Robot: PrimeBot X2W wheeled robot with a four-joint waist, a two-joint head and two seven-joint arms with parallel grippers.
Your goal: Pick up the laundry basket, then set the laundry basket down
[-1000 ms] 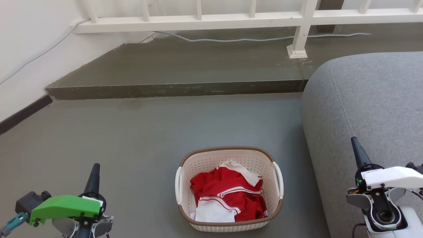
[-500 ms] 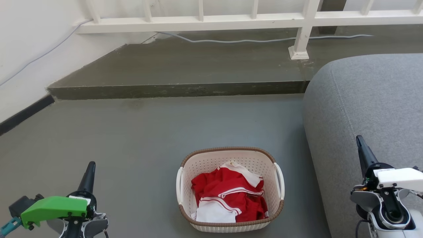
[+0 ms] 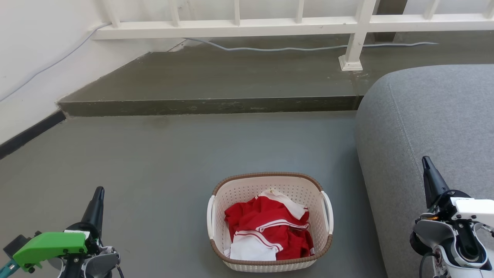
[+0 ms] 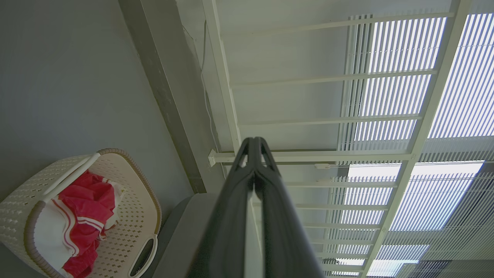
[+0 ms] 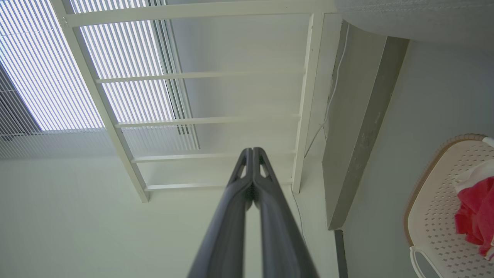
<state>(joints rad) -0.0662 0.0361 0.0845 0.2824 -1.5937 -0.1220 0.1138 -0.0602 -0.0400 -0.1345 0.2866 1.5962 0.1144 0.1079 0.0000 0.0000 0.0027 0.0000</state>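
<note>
In the left wrist view the laundry basket, low and to the left of the left gripper, is cut by the left and bottom edges, so its near end is lost. The clothes (red with white trim) hide its floor. That gripper's fingers blur toward the bottom edge.

To the right of the right gripper, the basket runs off the right edge, and its handle is cut by the bottom edge.

In the head view both grippers are cut at the base by the bottom edge. The sofa beyond the right gripper runs off the right edge.
</note>
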